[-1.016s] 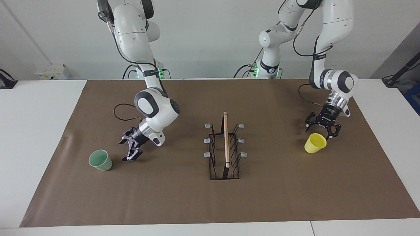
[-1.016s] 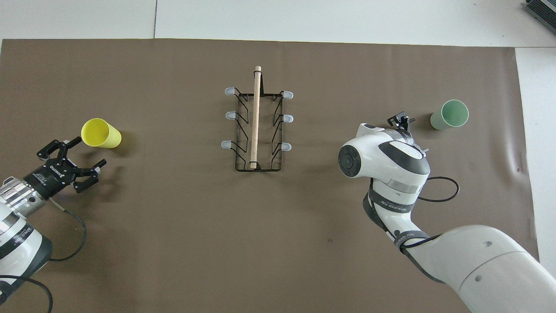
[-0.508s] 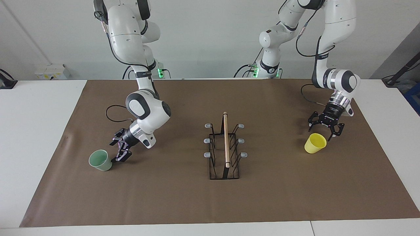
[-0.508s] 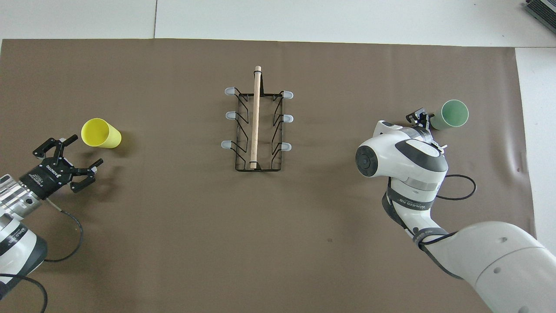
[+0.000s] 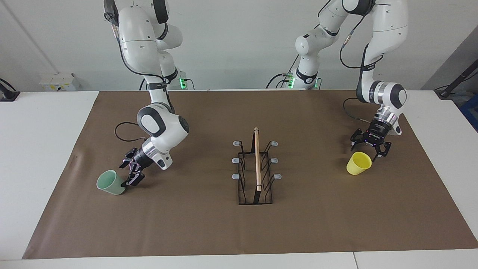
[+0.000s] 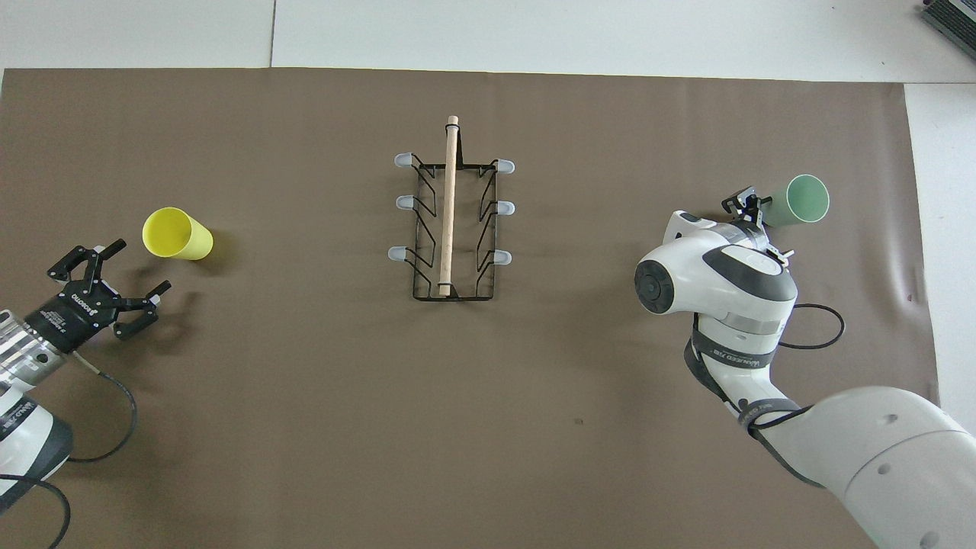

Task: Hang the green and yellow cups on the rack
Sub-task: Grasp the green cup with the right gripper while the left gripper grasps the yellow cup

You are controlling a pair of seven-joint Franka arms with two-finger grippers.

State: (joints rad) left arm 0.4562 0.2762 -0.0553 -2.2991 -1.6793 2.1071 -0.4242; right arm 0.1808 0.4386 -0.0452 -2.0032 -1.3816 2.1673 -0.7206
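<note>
Right gripper [image 5: 131, 172], jaws spread, touches the tilted green cup [image 5: 110, 182]; left gripper [image 5: 369, 146], jaws spread, beside the yellow cup [image 5: 358, 163].

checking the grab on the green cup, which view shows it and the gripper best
The facing view: the green cup tilts with the open right gripper low against its side. In the overhead view the green cup shows, but the arm hides most of the right gripper.

The right tool [image 5: 129, 173] has moved to the green cup [image 5: 109, 183], nudging it; the left tool [image 5: 369, 146] has drawn back slightly from the yellow cup [image 5: 359, 163].
</note>
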